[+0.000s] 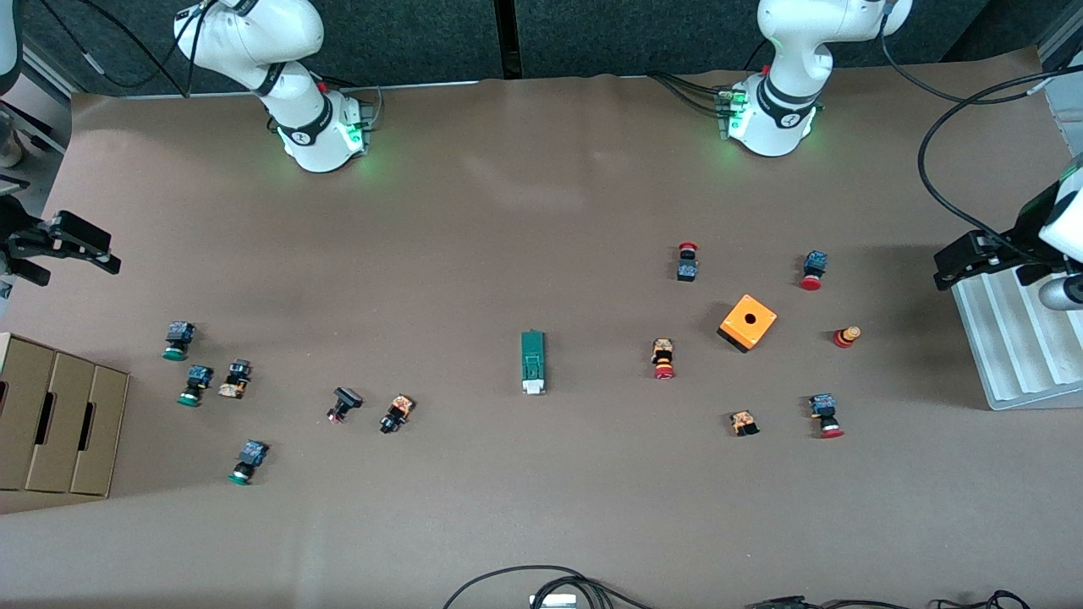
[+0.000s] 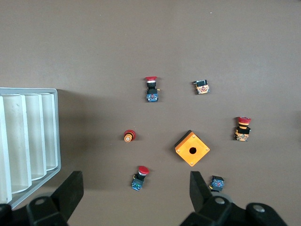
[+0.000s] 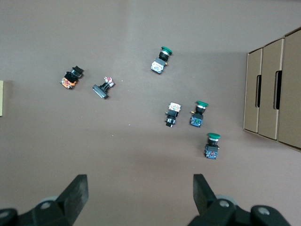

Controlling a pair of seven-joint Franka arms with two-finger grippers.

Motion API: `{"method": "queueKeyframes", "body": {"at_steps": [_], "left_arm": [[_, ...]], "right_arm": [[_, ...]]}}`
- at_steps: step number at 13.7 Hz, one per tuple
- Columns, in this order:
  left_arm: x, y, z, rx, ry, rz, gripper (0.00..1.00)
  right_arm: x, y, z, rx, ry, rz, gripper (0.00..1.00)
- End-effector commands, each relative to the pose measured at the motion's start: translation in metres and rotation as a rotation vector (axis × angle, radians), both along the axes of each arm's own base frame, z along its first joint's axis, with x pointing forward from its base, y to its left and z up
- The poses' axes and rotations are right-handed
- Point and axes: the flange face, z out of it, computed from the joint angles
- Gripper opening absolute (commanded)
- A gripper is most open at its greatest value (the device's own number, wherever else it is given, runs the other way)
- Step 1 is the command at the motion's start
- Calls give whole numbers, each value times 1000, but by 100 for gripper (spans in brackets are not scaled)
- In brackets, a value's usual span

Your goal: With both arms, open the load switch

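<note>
The load switch (image 1: 533, 362) is a narrow dark-green block lying flat at the middle of the brown table, its white end nearer the front camera. Only its edge shows in the right wrist view, and nothing of it in the left. My left gripper (image 1: 943, 266) (image 2: 135, 188) hangs open and empty at the left arm's end of the table, beside the white ridged tray (image 1: 1015, 355). My right gripper (image 1: 106, 252) (image 3: 140, 188) hangs open and empty at the right arm's end, over bare table. Both are well away from the switch.
An orange cube box (image 1: 748, 322) with a hole sits toward the left arm's end, with several red-capped push buttons (image 1: 664, 359) around it. Green-capped and black push buttons (image 1: 196, 385) lie toward the right arm's end, near cardboard boxes (image 1: 59, 423). Cables (image 1: 541, 584) lie along the nearest table edge.
</note>
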Motion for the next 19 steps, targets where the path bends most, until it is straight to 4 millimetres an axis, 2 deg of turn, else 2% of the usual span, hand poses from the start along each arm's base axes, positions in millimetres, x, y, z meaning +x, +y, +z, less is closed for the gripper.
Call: {"method": "queueKeyframes", "body": {"at_steps": [1,11,15,17,19], "left_arm": [[-4,4,9,-1,-6,-3,100],[-5,2,7,-14,1,-1,100],[-9,-15,14,-18,-6,-18,100],[-13,-30,14,-20,6,-26,100],[-17,-53,17,-18,1,3,100]], "right_arm": [[-1,0,6,-31,1,2,99],[0,-3,5,-32,-2,3,99],[-1,-4,6,-32,-2,3,99],[-1,-4,6,-31,0,3,99],[-1,-4,6,-31,0,3,99]]}}
